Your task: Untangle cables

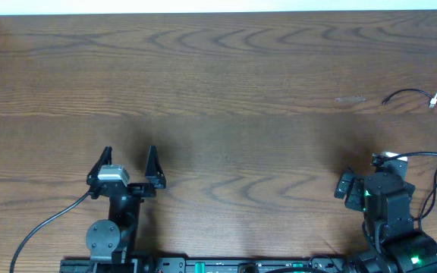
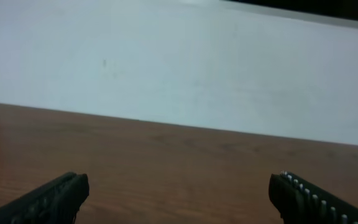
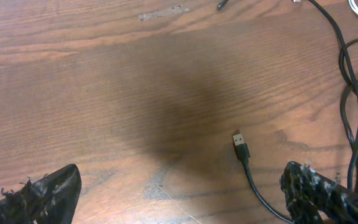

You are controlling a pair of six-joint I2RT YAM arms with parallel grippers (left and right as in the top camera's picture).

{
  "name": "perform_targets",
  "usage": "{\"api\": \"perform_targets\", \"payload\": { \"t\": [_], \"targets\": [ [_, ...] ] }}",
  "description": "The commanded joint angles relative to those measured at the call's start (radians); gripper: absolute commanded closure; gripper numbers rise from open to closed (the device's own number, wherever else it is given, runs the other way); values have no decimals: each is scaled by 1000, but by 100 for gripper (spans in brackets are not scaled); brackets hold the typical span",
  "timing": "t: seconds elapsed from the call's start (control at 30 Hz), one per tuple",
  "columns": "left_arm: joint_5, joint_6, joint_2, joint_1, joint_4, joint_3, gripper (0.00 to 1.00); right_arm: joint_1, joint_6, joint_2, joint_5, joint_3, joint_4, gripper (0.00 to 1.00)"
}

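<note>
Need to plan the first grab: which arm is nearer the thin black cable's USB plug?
Right. The right arm has the black USB plug just ahead of its jaws; the left arm sits across the wooden table.

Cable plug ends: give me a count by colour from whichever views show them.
Black: 2, the metal-tipped plug lying close in and the far black plug
White: 1, the white plug
Total: 3 in view; the cables run off frame, so other ends may be hidden.
</note>
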Motion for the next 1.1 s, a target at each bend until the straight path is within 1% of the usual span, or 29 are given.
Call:
{"api": "perform_targets", "payload": {
  "t": [0.0, 0.03, 0.23, 0.6, 0.9, 0.93, 1.07],
  "targets": [
    [-14, -9, -9, 29, 96, -63, 2, -8, -11, -4, 5, -3, 1, 1],
    [-13, -9, -9, 40, 142, -92, 1, -8, -11, -4, 5, -3, 1, 1],
    [-52, -9, -9, 44, 129, -95, 2, -8, -11, -4, 5, -3, 1, 1],
    [-58, -9, -9, 44, -130, -95, 2, -8, -11, -4, 5, -3, 1, 1],
    [-58, -5, -9, 44, -132, -95, 2, -8, -11, -4, 5, -3, 1, 1],
    [-58, 2, -9, 44, -132, -95, 2, -8, -11, -4, 5, -3, 1, 1],
    [-58, 107, -9, 44, -132, -95, 2, -8, -11, -4, 5, -3, 1, 1]
  ]
}}
